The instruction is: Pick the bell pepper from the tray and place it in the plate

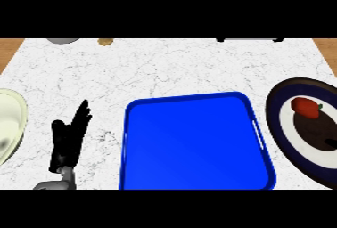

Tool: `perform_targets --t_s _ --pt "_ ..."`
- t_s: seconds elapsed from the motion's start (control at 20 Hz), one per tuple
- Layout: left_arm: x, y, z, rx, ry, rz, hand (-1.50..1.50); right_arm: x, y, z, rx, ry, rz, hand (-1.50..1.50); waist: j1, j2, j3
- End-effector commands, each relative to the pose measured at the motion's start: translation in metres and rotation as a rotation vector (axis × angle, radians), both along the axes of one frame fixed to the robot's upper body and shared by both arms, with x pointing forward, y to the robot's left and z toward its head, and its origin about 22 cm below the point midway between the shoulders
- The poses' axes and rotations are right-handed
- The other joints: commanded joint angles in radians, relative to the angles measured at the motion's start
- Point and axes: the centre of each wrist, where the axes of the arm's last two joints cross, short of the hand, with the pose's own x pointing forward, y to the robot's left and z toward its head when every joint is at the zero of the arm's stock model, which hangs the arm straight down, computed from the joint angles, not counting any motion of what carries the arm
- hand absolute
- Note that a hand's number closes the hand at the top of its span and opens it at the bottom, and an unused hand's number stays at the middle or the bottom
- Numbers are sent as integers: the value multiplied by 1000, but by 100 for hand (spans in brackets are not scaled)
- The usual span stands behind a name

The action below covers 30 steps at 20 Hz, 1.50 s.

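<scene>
Pepper (306, 107) is already on the plate (275, 116) at the right end of the bench (164, 67). It lies on the upper part of the plate's dark middle, w/ a bit of green stem at its right end. The blue tray (197, 142) sits mid-bench, just beside the plate, and nothing shows on it. So by my reckoning the placing looks done, or near enough.

My left robot hand (69, 133) is left of the tray, fingers straight & relaxed, pointing away from me, holding nothing. It's resting there, between the tray and a pale dish (8, 124) at the left edge. Only a fingertip of my right robot hand is in view, so I can't tell its state.

Handling, as I judge it:
- **Weight & walls:** light & hollow, walls fairly stiff but w/ some give.
- **Skin:** smooth & waxy, so prob. slippery.
- **Shape:** small & roundish, likely to roll if nudged on the plate.
- **Where to hold:** if I had to take hold of it, I'd come from above and curl fingers & thumb round opposite sides of the widest part of the body. Not the stem: too small to trust, and it may snap.
- **Plate:** prob. hard & brittle, so no knocks on the rim.
</scene>
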Motion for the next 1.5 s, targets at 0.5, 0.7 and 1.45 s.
perform_targets --t_s 0.5,0.7,1.45 --pt "2 3 9 7 6 6 0 -20 -23 -37 -32 52 -107 -150 0 0 0" --pt "14 -11 14 18 3 -1 0 -41 -45 -23 -55 51 -124 -150 -3 0 0" --pt "13 -9 13 6 8 -2 0 -68 -83 -44 -38 -14 -247 -150 0 0 0"
